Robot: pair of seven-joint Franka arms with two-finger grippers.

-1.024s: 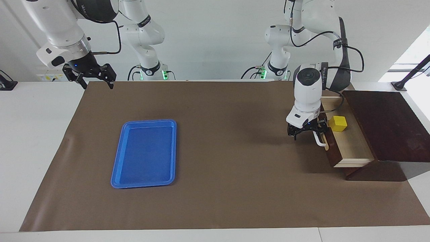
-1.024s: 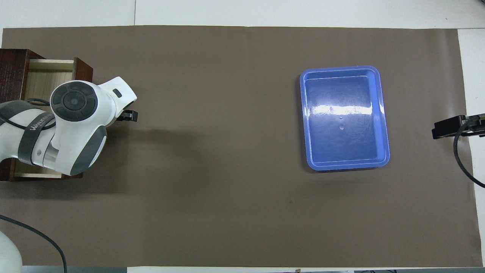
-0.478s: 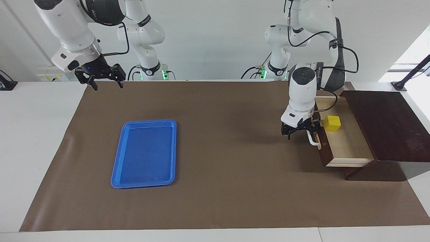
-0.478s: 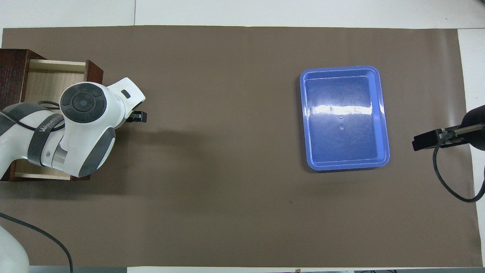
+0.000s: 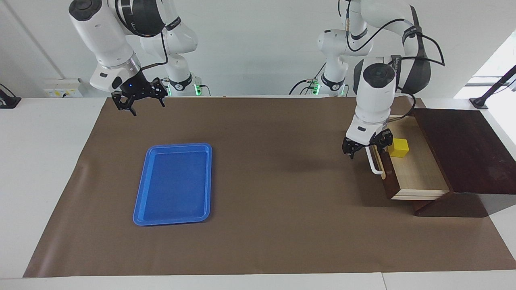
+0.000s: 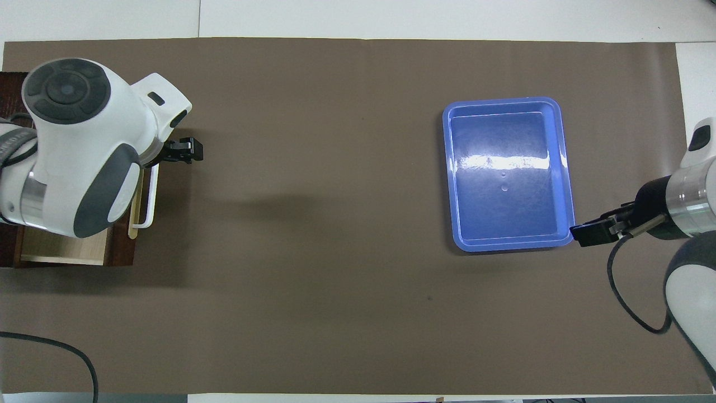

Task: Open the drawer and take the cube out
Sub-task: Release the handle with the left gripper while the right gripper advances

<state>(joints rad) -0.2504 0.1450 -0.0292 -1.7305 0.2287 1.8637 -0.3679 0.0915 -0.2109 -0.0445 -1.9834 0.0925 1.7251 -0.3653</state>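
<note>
The drawer (image 5: 419,175) of the dark wooden box stands pulled out, showing its pale wood floor. The yellow cube (image 5: 398,148) rests in it near the front panel, at the end nearer the robots. My left gripper (image 5: 367,147) hangs open just above the white bar handle (image 5: 373,163) and touches nothing. In the overhead view the left arm hides the cube; the drawer (image 6: 61,251), its handle (image 6: 146,196) and the left gripper (image 6: 178,152) show. My right gripper (image 5: 140,100) is open and empty, raised over the mat's edge by the robots; in the overhead view the right gripper (image 6: 594,233) shows beside the tray's corner.
A flat blue tray (image 5: 139,201) lies empty on the brown mat toward the right arm's end, also seen from overhead as the blue tray (image 6: 454,179). The dark box top (image 5: 463,149) slopes over the drawer's rear at the left arm's end of the table.
The drawer slid out a little further, then my left gripper rose off the handle. My right gripper swung inward over the mat toward the tray.
</note>
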